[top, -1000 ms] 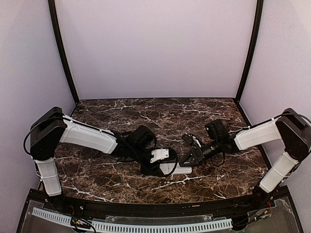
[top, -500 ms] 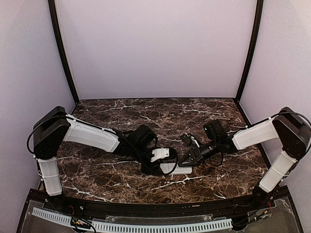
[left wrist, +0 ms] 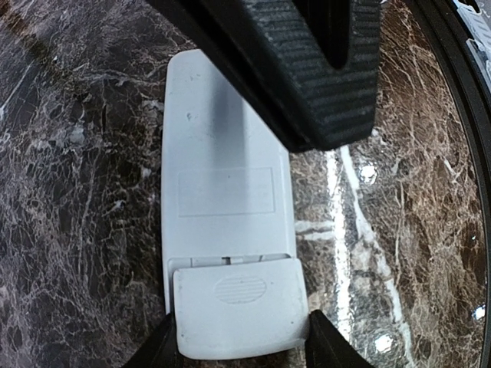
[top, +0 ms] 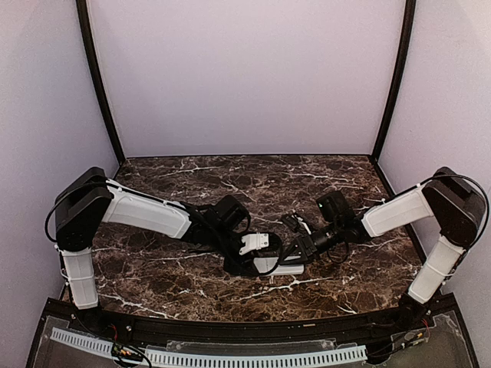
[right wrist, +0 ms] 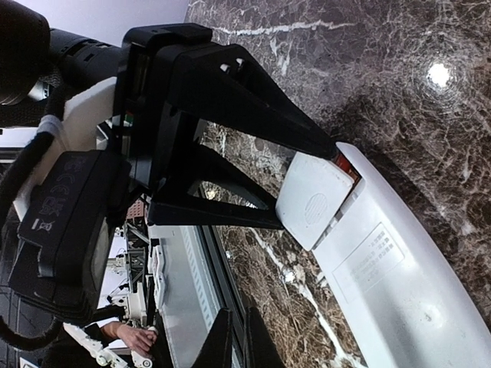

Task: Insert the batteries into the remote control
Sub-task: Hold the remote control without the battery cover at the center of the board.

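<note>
At the worktop's (top: 192,184) middle the remote (top: 285,268) lies back up. The left claw (left wrist: 241,349) grips it by its cover (left wrist: 239,307) end. The cover sits ajar, an orange-red battery (right wrist: 345,164) showing at its edge. The right claw (top: 296,250), closed on nothing, hangs over the remote's other half and hides a corner from the left wrist camera. Lilac walls (top: 245,77) enclose the worktop. Since a second ago the right arm has edged leftward and its claw narrowed; the remote has not moved.

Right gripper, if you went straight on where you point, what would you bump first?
Probably a black finger of the left gripper, clamped beside the battery cover on the remote control; depth is hard to judge.
</note>
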Robot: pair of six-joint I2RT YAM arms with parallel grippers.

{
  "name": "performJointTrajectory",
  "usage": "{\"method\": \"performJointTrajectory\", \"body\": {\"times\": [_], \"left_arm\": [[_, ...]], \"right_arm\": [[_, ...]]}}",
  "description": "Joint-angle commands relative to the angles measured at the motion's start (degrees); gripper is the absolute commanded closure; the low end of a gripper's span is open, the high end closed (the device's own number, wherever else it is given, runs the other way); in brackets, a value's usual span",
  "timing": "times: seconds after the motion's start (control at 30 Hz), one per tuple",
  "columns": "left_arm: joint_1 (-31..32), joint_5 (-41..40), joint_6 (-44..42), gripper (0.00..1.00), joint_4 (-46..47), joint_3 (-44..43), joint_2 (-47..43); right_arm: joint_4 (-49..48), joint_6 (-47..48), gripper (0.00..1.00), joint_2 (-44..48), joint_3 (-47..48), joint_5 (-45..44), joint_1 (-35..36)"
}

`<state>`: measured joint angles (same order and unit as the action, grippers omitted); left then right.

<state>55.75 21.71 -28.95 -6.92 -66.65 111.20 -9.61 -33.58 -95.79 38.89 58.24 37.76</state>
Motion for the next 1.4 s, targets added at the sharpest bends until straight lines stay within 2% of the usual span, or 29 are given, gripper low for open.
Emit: {"method": "performJointTrajectory", "body": {"times": [0.0,0.27,0.37,0.47,0.87,1.37], "left_arm": [[-0.12,0.40,-0.88,0.61,-2.27,-0.93,1.55],[-0.19,-0.43,-0.54,0.56,-2.29,-0.93,1.52],[-0.17,-0.53,-0.42,0.61,-2.24,-0.98,1.55],[-0.14,0.16,-0.29,0.62,-2.56,-1.33,1.20],[-0.46,0.29,-0.39,0.62,-3.74,-1.90,-0.04],[-0.97,0.37,-0.61,0.62,-4.01,-2.50,0.13]], "right_arm": [[-1.47,0.16,0.94,-1.50,1.48,0.24,0.61],[-1.31,0.46,0.94,-2.29,1.71,0.46,0.64],[-1.17,0.64,0.95,-2.30,1.64,0.44,0.60],[-0.83,1.07,0.95,-2.36,1.46,0.18,0.63],[5.33,6.08,0.96,-5.04,2.53,-4.86,0.53],[6.84,7.73,0.96,-8.66,2.73,-7.88,0.41]]}}
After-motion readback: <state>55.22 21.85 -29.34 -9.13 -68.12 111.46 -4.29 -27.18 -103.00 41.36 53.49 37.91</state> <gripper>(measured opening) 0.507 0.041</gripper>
